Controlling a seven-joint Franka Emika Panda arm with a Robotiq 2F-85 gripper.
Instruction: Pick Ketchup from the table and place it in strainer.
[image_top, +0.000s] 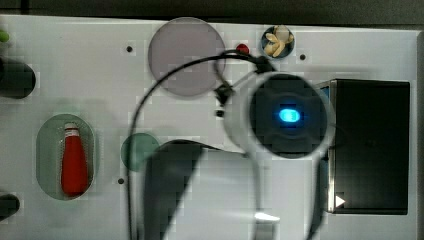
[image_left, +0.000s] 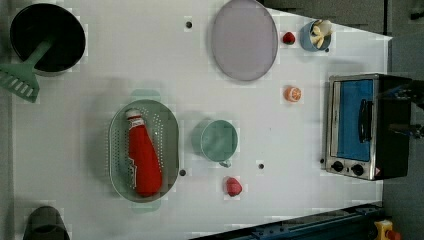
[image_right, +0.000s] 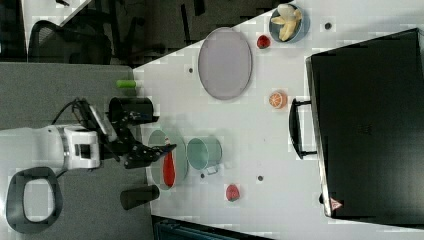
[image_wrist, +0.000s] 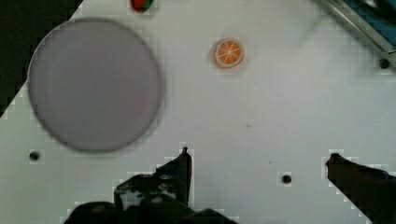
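Ketchup (image_left: 143, 160): a red bottle with a white cap, lying flat inside the strainer, along its length.
Strainer (image_left: 167, 131): a pale green oval basket with a perforated bottom, resting on the white worktop (image_left: 100, 90) toward the left view's left.
Pincer (image_wrist: 257, 161): wide open and holding nothing; in the wrist view its two dark fingers (image_wrist: 183, 165) stand far apart above bare worktop, well away from the strainer.
Arm: white, with a glowing blue light on its upper side in the top view (it covers much of the top view's middle).
Cup (image_left: 218, 140): round, green, just beside the strainer on the left view's right.
Plate (image_left: 244, 39): large, round, lilac, near the far edge in the left view.
Orange slice (image_wrist: 229, 52): small, lying on the worktop between the plate and the oven.
Oven (image_left: 357, 125): a small toaster oven with a dark handle, at the left view's right.
Strawberries: one red piece (image_left: 233, 186) below the cup in the left view, another (image_left: 288, 37) beside the plate.
Blue bowl (image_left: 315, 35): holds pale yellow pieces, next to the upper strawberry.
Black pot (image_left: 47, 37): at the left view's upper left, with a green spatula (image_left: 20, 82) resting on it.
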